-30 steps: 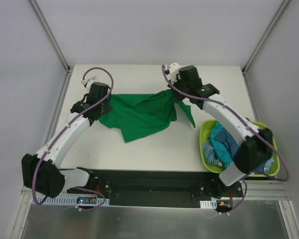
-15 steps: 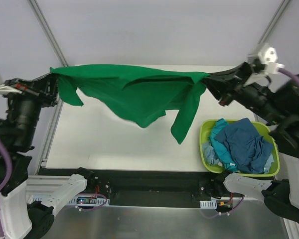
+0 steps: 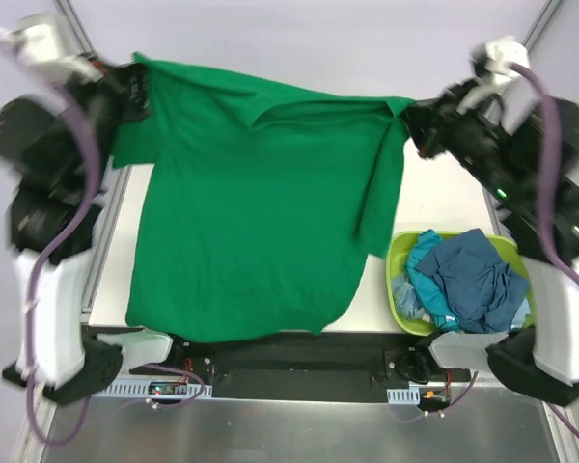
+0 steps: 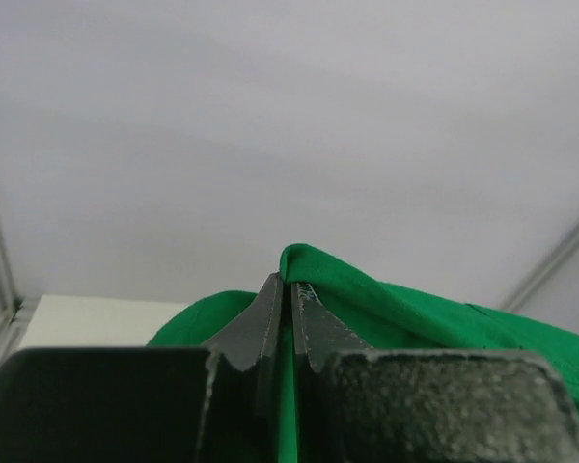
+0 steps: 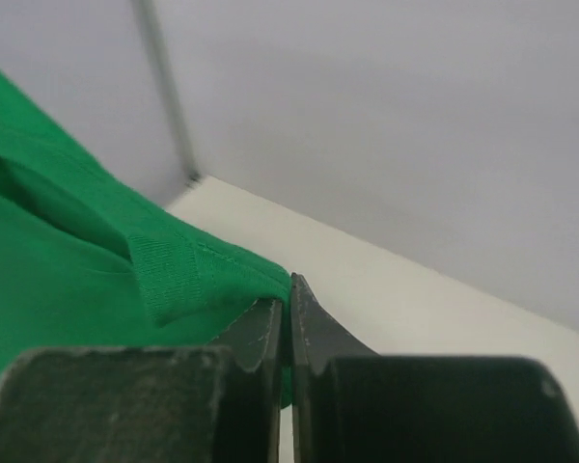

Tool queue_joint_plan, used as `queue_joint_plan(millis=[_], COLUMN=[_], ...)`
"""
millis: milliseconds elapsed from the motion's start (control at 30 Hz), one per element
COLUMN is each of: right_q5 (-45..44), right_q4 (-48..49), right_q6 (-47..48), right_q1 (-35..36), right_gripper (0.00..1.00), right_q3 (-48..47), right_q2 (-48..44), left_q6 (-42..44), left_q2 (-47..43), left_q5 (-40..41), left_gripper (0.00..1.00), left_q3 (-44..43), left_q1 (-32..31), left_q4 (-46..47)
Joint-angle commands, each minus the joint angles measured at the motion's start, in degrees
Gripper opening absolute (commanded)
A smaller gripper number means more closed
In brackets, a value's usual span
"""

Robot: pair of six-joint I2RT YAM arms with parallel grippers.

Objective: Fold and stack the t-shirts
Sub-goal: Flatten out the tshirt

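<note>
The large bright green t-shirt [image 3: 251, 212] hangs spread out in the air between my two raised arms, its lower hem near the table's front edge. My left gripper [image 3: 127, 89] is shut on its upper left corner; the left wrist view shows the green cloth [image 4: 386, 309] pinched between the shut jaws of that gripper [image 4: 289, 282]. My right gripper [image 3: 412, 121] is shut on the upper right corner; the right wrist view shows the cloth [image 5: 96, 280] pinched at that gripper's tips [image 5: 289, 289]. Blue and teal t-shirts [image 3: 468, 280] lie crumpled in the basket.
A lime-green plastic basket [image 3: 398, 253] stands at the table's front right. The white table [image 3: 454, 203] shows to the right of the hanging shirt. Grey enclosure walls and frame posts stand around the table.
Both arms have risen higher and toward the camera. The green t-shirt, a bunched band half a second ago, has dropped open into a wide hanging sheet.
</note>
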State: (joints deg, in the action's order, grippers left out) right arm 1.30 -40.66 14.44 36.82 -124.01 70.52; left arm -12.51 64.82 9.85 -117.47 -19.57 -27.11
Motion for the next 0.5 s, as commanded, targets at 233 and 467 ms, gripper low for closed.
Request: queue_joint_plan(millis=[233,467], right_q5=[15.4,12.4], right_q4=[4.7,-5.4], right_q6=[-7.2,-4.3], right_q1=[-25.7,-27.8], right_gripper=[0.15,0.85], right_q3=[18.3,3.5], right_q2=[31.6,48.7], left_q6=[6.4,3.9], left_q2=[47.9,56.1], left_q5=[5.7,0.4], left_gripper=[0.2,0.99], left_q3=[-6.1,-8.3], left_q1=[6.1,6.0], left_q4=[4.2,3.3])
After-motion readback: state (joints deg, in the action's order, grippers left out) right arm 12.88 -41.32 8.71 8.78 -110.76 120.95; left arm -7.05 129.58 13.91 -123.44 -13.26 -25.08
